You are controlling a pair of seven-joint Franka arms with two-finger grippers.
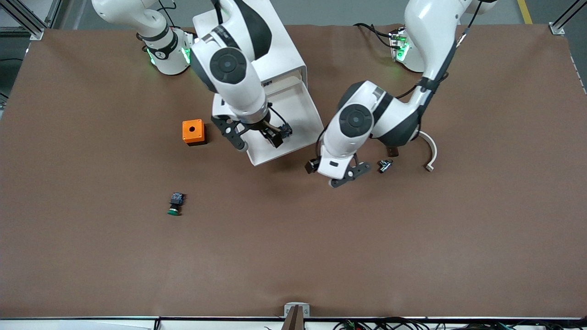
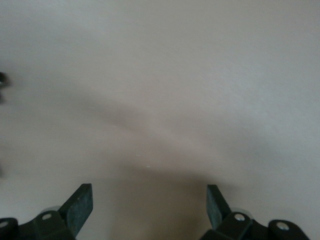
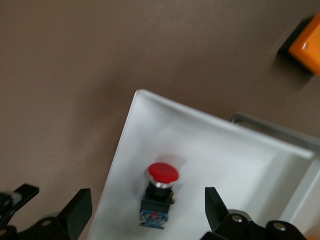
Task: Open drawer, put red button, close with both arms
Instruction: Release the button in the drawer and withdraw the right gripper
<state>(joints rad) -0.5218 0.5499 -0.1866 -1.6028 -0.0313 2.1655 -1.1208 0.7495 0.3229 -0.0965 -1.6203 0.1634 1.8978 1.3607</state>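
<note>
The white cabinet [image 1: 279, 55] has its drawer [image 1: 270, 158] pulled out toward the front camera. In the right wrist view the red button [image 3: 161, 192] lies on its side on the drawer's floor [image 3: 150, 107], near one corner. My right gripper [image 3: 147, 210] is open, with its fingers spread on either side of the button and not touching it. In the front view it [image 1: 257, 133] hangs over the drawer and hides the button. My left gripper [image 1: 337, 176] is open and empty, well above the table beside the drawer's front corner. The left wrist view shows it [image 2: 150, 207] over a plain blurred surface.
An orange box with a hole [image 1: 193, 132] stands beside the drawer toward the right arm's end, and also shows in the right wrist view [image 3: 307, 42]. A green-capped switch [image 1: 175, 204] lies nearer the front camera. A small metal part [image 1: 384, 166] and a white curved piece [image 1: 431, 153] lie by the left arm.
</note>
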